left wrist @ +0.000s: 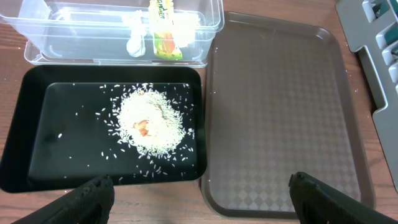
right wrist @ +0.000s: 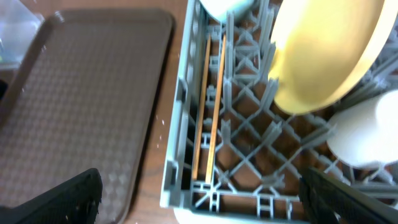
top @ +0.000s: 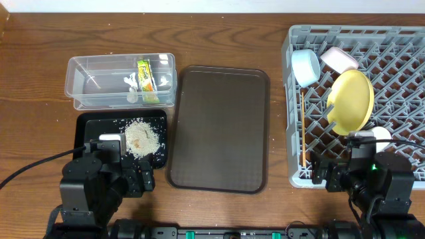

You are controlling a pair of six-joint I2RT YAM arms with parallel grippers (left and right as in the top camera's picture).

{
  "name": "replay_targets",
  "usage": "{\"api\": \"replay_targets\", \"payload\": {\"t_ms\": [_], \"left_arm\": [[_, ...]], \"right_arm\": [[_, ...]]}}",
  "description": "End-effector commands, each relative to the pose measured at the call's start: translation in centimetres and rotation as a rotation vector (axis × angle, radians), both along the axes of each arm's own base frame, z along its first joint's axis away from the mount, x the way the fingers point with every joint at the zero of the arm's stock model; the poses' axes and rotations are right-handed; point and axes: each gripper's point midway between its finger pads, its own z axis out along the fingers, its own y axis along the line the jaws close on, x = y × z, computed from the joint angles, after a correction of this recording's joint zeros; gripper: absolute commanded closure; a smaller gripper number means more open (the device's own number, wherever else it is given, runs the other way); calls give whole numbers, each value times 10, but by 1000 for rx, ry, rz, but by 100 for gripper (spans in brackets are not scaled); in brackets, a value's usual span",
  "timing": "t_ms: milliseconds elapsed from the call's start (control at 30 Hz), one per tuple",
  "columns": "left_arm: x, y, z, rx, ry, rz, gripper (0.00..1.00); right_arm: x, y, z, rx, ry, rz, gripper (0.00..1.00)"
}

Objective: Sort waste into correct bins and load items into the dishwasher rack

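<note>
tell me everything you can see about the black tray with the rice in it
The black tray is a shallow rectangle with rounded corners and a raised rim, glossy like plastic. It lies flat on the wooden table. A loose pile of white rice with a few orange bits sits right of its centre, stray grains scattered around it. The clear tub stands right behind its far rim and the brown serving tray lies close along its right side; whether either touches it is unclear.
</note>
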Motion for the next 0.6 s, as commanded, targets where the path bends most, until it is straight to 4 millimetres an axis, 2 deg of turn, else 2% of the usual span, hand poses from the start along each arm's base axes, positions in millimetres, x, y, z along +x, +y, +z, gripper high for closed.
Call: {"api": "replay_targets", "payload": {"t_ms": [0,167,300,567], "left_arm": [[-1,1,-2,15,0,-4,7],[-1,1,-2,15,-1,-4,7],[-1,1,-2,15,0,-4,7],[-1,1,-2,15,0,-4,7]], "right_arm": [[-5,1,-6,7,31,-3,1],[-13,1,-13,7,73,-3,1],[-14,-7,-15,-41,79,-23,1],[8,-8,-4,-59,-53,-11,1]]}}
